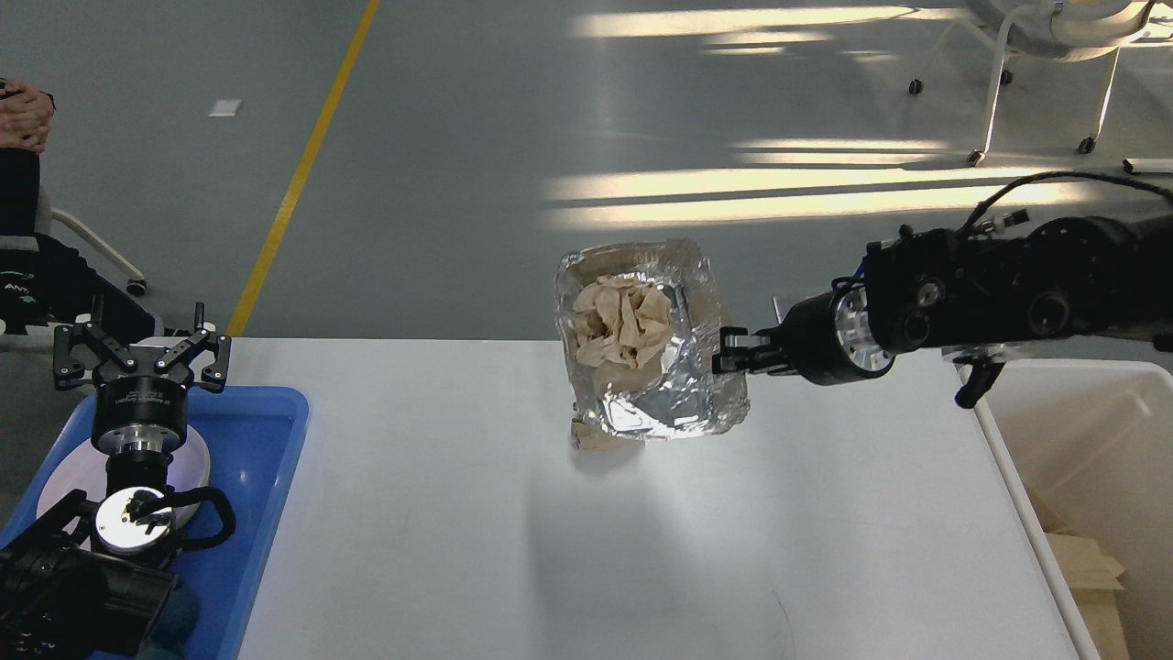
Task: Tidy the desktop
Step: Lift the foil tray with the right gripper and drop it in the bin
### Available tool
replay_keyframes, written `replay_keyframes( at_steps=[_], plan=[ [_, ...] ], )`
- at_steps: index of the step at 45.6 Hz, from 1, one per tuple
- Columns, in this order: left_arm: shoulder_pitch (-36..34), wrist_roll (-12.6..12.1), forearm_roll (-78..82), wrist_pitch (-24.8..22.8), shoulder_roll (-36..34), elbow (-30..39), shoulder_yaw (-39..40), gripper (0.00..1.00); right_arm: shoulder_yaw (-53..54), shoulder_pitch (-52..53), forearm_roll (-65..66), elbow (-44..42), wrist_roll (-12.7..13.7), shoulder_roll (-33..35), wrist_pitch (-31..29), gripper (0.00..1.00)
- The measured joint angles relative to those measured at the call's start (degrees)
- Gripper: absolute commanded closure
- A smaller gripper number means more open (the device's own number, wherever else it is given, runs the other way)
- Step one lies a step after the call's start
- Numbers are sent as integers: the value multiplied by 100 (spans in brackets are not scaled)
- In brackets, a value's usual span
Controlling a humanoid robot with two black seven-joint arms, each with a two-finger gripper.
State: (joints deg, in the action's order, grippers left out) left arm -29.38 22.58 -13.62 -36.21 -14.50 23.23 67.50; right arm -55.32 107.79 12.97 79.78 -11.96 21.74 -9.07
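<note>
Right jaws (726,352) pinch the foil tray (674,403) rim, lifted.

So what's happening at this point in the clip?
The right gripper is shut on the rim of a foil tray and holds it in the air above the desktop, with a crumpled brown paper wad inside. Another brown wad peeks out on the desktop below it. The left gripper hangs open over the blue tray. A white bin stands at the right.

The right gripper (730,353) clamps a foil tray (652,341) — brown crumpled paper (621,321) inside — above the desktop (586,541); blue tray (261,458) at nine o'clock.
</note>
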Motion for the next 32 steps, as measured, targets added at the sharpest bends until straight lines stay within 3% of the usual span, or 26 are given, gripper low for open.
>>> replay_keyframes(
  at_steps=[10, 16, 32],
  plan=[
    [0, 0, 0, 0, 0, 2, 0, 4, 64, 328, -50, -613, -1, 829, -801, 100],
    [1, 0, 0, 0, 0, 2, 0, 4, -8, 167, -83, -862, 14, 1071, -782, 100],
    [2, 0, 0, 0, 0, 1, 0, 4, 18, -2541, -1425, -3284, 41, 1441, -601, 100]
  ],
)
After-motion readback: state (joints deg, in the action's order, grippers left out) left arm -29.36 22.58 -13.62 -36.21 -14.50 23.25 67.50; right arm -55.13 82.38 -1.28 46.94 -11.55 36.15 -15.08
